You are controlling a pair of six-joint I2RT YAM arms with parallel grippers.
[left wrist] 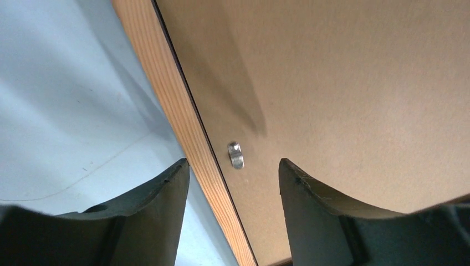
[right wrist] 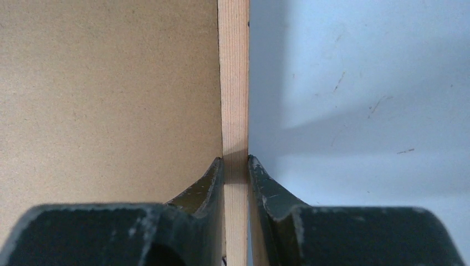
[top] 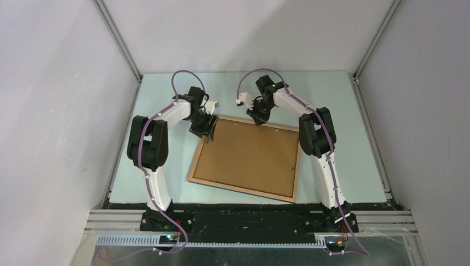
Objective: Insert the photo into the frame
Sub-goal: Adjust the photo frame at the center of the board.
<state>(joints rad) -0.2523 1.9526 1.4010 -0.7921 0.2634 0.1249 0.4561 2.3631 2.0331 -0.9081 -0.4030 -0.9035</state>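
Two-gripper setup here. My right gripper (right wrist: pixel 235 159) is pinched down tight on one rail of the big, thin-railed, light-wood rectangular picture frame (right wrist: pixel 234 83). The fingers sit on either side of the wood strip with basically no gap left. To the left of that rail in my right wrist view is the plain brown fibreboard backing board (top: pixel 249 152). To the right of it is the pale blue-grey table (top: pixel 332 111).

My left gripper (left wrist: pixel 233 162) is spread wide and holding nothing. It's hovering at the far-left corner of the picture frame, straddling the side rail. One finger is over the bare table and the other is over the backing board. Right between my fingertips, just inside the rail, sits a small silver metal turn clip (left wrist: pixel 235 154) on the board. I can't tell if either finger touches anything.

The picture frame lies flat on the table between my two arms, backing board facing up, turned a bit askew to the table edges. Both grippers are working its far end.
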